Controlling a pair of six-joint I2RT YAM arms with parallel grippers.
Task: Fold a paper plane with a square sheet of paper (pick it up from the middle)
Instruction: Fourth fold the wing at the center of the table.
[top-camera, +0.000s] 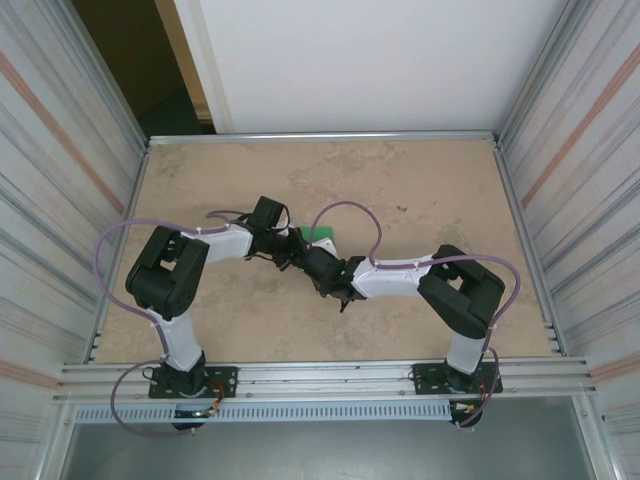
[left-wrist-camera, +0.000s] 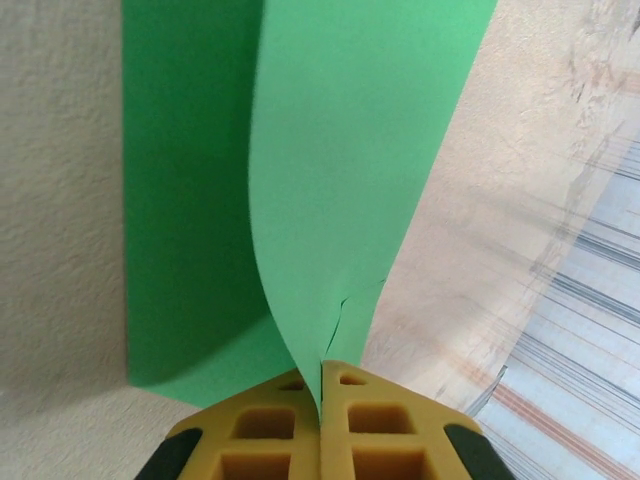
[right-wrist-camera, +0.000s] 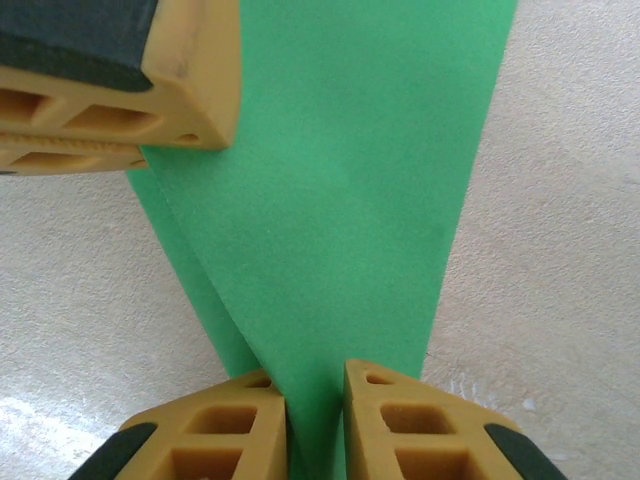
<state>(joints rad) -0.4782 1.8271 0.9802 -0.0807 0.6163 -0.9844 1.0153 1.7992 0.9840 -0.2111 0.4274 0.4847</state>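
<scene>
We see a beige table (top-camera: 430, 190) boxed in by ribbed side walls (top-camera: 60, 150) and a white back panel (top-camera: 380, 60), with a metal rail (top-camera: 320, 375) along the near edge where both arms are bolted. The left arm (top-camera: 175, 270) and the right arm (top-camera: 450, 285) both bend inward, so their wrists meet near the middle of the table, a little left of centre.

From above, the left claw (top-camera: 293, 250) and the right claw (top-camera: 320, 265) sit just beside each other. A small patch of the green paper (top-camera: 322, 236) shows just beyond them.

In the left wrist view, the paper (left-wrist-camera: 350, 170) rises from the fingertips as a curved sheet. A darker green panel of it lies to the left, against the table. The left claw (left-wrist-camera: 322, 378) is clamped on the paper's edge, its two yellow fingers pressed together with the sheet pinched between them. Just above that grip we see a short dark line in the paper; we cannot tell whether it is a crease or a tear.

In the right wrist view, the paper (right-wrist-camera: 340, 200) runs as a long strip, narrowing toward the right claw (right-wrist-camera: 315, 385). That claw's fingers stand slightly apart, and the strip passes through the narrow gap between them. The left claw's fingers (right-wrist-camera: 190, 90) show at the upper left, at the paper's far left edge.
</scene>
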